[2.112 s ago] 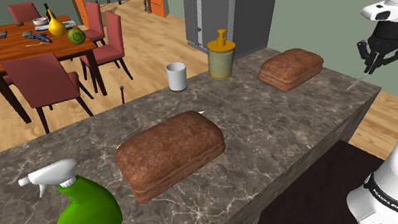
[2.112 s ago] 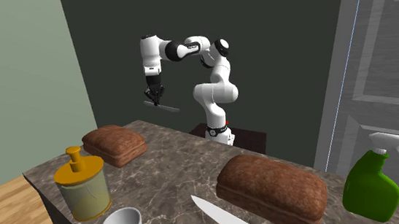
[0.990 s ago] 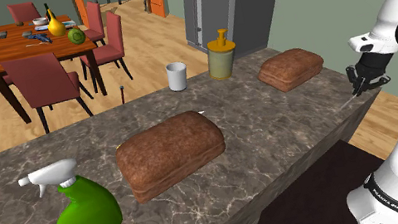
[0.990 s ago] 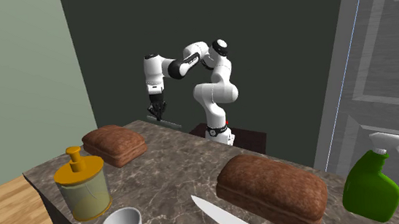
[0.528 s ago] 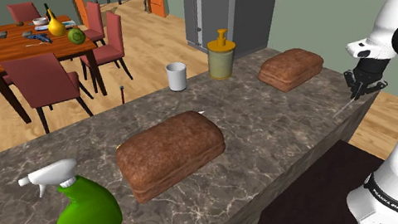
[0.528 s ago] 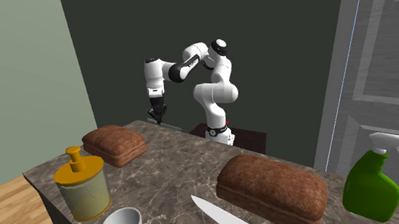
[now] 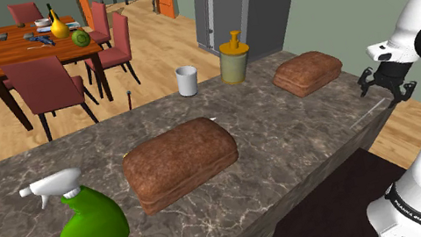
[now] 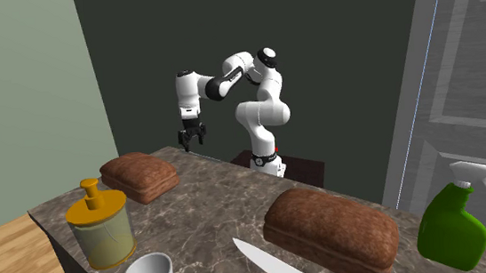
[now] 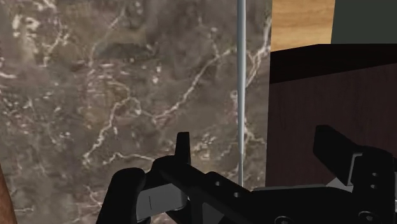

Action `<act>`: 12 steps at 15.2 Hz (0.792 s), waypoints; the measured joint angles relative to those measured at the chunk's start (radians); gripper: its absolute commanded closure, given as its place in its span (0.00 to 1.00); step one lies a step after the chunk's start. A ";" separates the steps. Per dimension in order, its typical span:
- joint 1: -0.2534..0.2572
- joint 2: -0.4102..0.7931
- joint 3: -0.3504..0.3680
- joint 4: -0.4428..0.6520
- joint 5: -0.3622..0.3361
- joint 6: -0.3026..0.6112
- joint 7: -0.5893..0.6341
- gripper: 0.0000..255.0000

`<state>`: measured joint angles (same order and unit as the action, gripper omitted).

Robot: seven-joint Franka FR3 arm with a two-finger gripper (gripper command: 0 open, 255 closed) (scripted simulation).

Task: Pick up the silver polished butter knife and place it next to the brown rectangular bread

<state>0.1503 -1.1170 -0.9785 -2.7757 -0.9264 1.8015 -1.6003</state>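
Placing looks finished: the hand (image 7: 380, 90), fingers apart, hovers over the butter knife (image 9: 240, 83) on the counter (image 9: 127, 95) near the bread (image 7: 307, 72); next, lift clear.

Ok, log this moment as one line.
gripper: open, over counter edge | butter knife: flat on counter, unheld | smaller brown loaf: apart from knife

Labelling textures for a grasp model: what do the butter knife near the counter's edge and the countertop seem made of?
Butter knife: a thin, plain grey strip, probably metal; no gleam shows, so the polish is uncertain. Countertop: looks like marble, brown-grey with white veins, smooth-faced.
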 measured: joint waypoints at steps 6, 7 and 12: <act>0.011 -0.025 0.108 0.068 0.096 -0.099 -0.014 0.00; 0.013 -0.025 0.114 0.073 0.101 -0.105 -0.014 0.00; 0.012 -0.028 0.119 0.076 0.106 -0.112 -0.017 0.00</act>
